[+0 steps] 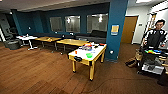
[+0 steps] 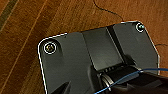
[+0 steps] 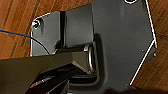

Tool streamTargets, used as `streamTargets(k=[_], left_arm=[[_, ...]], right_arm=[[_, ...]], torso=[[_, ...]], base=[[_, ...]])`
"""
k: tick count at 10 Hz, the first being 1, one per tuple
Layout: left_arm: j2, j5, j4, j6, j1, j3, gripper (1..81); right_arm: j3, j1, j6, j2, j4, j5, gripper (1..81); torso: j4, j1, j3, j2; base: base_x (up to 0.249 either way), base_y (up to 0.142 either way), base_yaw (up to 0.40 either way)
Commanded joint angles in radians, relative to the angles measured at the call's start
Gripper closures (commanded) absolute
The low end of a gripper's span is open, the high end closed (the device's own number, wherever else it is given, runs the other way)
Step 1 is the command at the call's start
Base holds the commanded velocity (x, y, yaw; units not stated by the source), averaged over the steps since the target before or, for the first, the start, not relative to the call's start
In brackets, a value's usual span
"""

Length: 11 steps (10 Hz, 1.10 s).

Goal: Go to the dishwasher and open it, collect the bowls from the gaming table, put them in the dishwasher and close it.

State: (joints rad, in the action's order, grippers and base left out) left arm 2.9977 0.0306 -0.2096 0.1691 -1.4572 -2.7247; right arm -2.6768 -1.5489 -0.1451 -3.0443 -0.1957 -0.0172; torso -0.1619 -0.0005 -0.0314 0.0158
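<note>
One green bowl (image 1: 89,55) sits on the gaming table (image 1: 80,53) ahead, mid-room on the wood floor (image 1: 37,75), so the approach should square up to the near end, stopping short of the legs; grippers' state: cannot tell.

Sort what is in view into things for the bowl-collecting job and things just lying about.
For the job: gaming table; green bowl on its white top.

Just about: wooden tables; small white table; dark sofa; person behind a cart.
</note>
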Motion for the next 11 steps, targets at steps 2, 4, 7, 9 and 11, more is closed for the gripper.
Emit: streamTargets(k=[2,4,7,9,11], left_arm=[[-0.005,-0.044,0.004,0.000,0.054,-0.001,1.0],[-0.003,-0.044,0.002,0.000,0.054,-0.001,1.0],[-0.005,-0.044,0.004,0.000,0.054,-0.001,1.0],[-0.006,-0.044,0.004,0.000,0.054,-0.001,1.0],[-0.006,-0.044,0.004,0.000,0.054,-0.001,1.0]], right_arm=[[0.006,0.046,0.002,-0.004,-0.002,-0.049,1.0],[0.006,0.046,0.002,-0.004,-0.002,-0.049,1.0],[0.006,0.048,0.004,-0.004,-0.004,-0.049,1.0],[0.008,0.048,0.004,-0.004,-0.004,-0.049,1.0],[0.008,0.049,0.004,-0.006,-0.005,-0.049,1.0]], torso=[[0.000,0.001,0.000,0.000],[0.000,0.001,0.000,0.000],[0.000,0.001,0.000,0.000],[0.000,0.001,0.000,0.000],[0.000,0.001,0.000,0.000]], base=[[0.000,0.000,-0.342],[0.000,0.000,-0.343],[0.000,0.000,-0.346],[0.000,0.000,-0.255],[0.000,0.000,-0.133]])
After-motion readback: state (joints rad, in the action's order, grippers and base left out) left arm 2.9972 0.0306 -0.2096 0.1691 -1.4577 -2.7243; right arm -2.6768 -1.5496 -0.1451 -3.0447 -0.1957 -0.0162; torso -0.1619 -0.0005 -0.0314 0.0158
